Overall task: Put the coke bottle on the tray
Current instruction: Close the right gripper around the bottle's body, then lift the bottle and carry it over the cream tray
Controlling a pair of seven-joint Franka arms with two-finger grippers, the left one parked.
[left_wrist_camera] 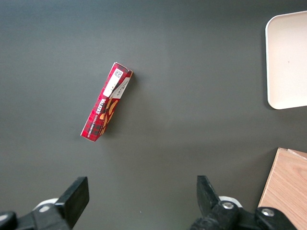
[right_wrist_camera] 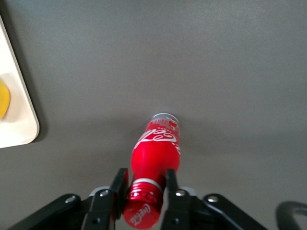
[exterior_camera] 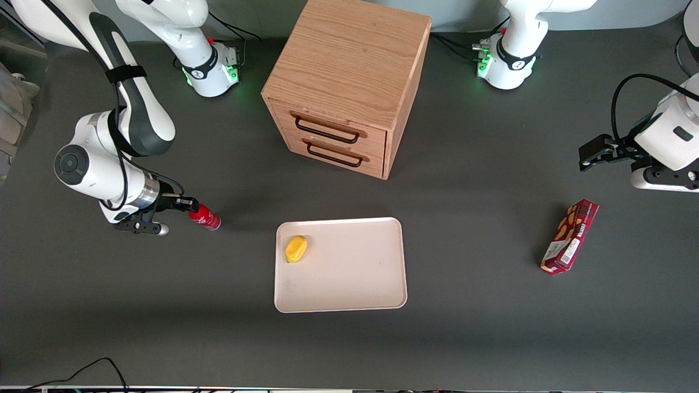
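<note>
The coke bottle (exterior_camera: 206,218) is a small red bottle with white script. It points away from the wrist, toward the tray, with its silvery base foremost, and it also shows in the right wrist view (right_wrist_camera: 156,153). My right gripper (exterior_camera: 188,206) is closing on its neck just below the red cap, one finger on each side (right_wrist_camera: 145,181). I cannot tell whether the bottle rests on the table or hangs just above it. The cream tray (exterior_camera: 349,273) lies flat at mid-table, a short way toward the parked arm's end from the bottle. Its corner shows in the right wrist view (right_wrist_camera: 19,124).
A yellow fruit-like object (exterior_camera: 296,248) lies in the tray's corner nearest the bottle. A wooden two-drawer cabinet (exterior_camera: 349,82) stands farther from the front camera than the tray. A dark red snack box (exterior_camera: 569,236) lies toward the parked arm's end of the table.
</note>
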